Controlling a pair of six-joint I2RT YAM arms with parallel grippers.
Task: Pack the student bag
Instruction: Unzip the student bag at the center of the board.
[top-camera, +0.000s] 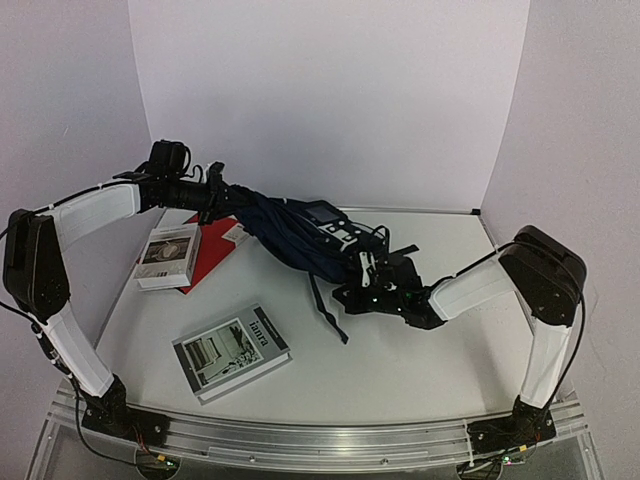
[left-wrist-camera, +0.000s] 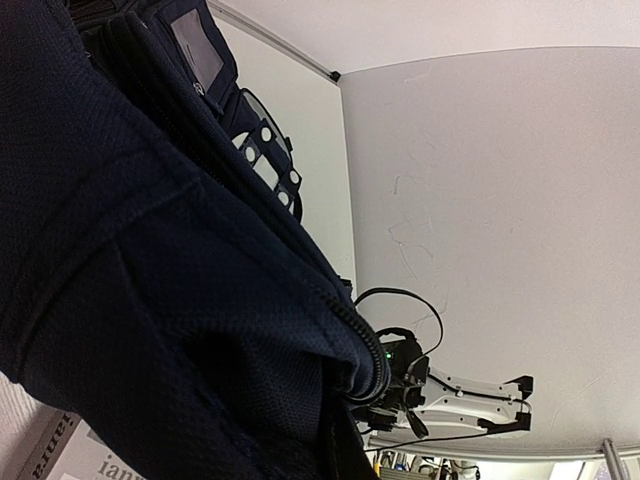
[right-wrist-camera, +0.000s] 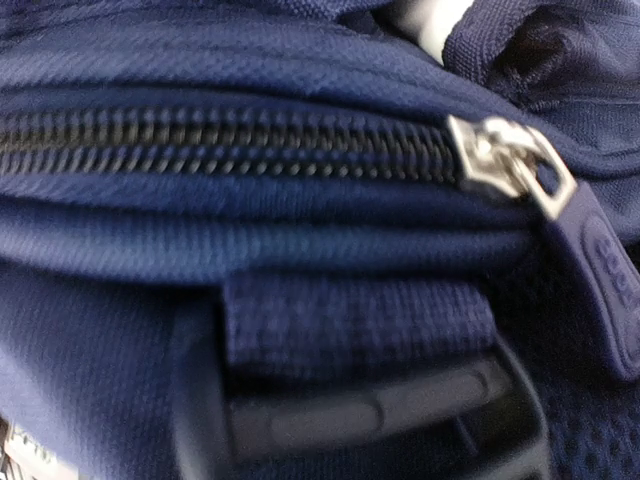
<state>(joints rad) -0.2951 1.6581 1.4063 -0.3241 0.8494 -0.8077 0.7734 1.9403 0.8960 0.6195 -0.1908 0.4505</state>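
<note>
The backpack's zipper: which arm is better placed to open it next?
Probably right: the right gripper sits at the student bag, zipper pull close before its camera; the left gripper holds the bag's other end.

Navy backpack (top-camera: 290, 235): one. Books with grey-and-white covers (top-camera: 232, 352) (top-camera: 168, 256): two. Flat red book or folder (top-camera: 212, 250): one. Robot arms (top-camera: 90, 215) (top-camera: 480, 288): two.

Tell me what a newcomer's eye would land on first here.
The navy student bag dominates: it hangs across the middle of the table, its far-left end held up by the left gripper and its lower end at the right gripper. The right wrist view is filled by its black zipper and silver slider. Nearer the left, a grey book lies alone, and a pale book sits on a red book.
</note>
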